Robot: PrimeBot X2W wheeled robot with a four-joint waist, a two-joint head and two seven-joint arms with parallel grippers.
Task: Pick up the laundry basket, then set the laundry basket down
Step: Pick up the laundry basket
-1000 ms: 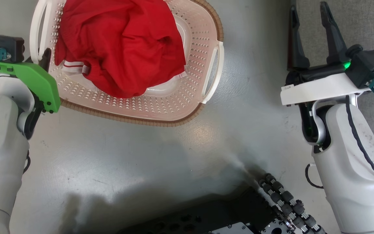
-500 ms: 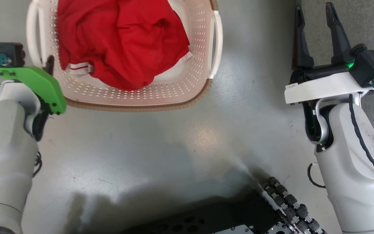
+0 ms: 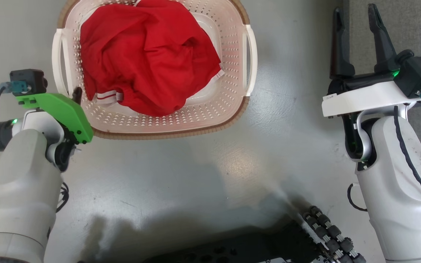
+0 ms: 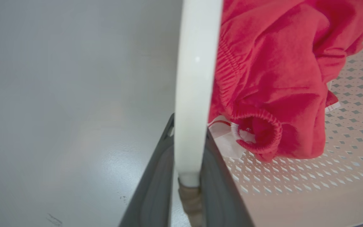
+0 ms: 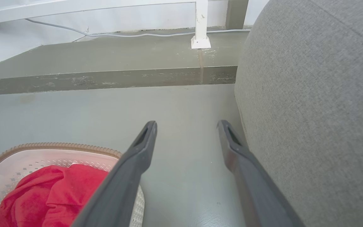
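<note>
The laundry basket [image 3: 181, 130] is cream-white and perforated, with a brown rim, and sits at the top centre of the head view with a red garment [image 3: 148, 62] heaped inside. My left gripper [image 3: 76, 94] is at its left side, shut on the white loop handle [image 3: 60, 62]. In the left wrist view that handle [image 4: 194, 78] runs up between my two dark fingers [image 4: 154, 179], with the garment [image 4: 279, 78] beside it. My right gripper [image 3: 355, 12] stands open and empty to the right of the basket. It [image 5: 187, 123] points over bare floor, the basket [image 5: 52, 146] at lower left.
A grey upholstered piece [image 5: 310, 110] stands close on the right of my right gripper, also at the head view's top right [image 3: 408, 25]. A low step [image 5: 106, 78] with a white post [image 5: 200, 28] and a cable lies ahead. My dark base [image 3: 232, 252] is below.
The basket and my left gripper on its handle have come lower and rightward in the head view, and the basket has turned straighter. The right gripper has hardly moved.
</note>
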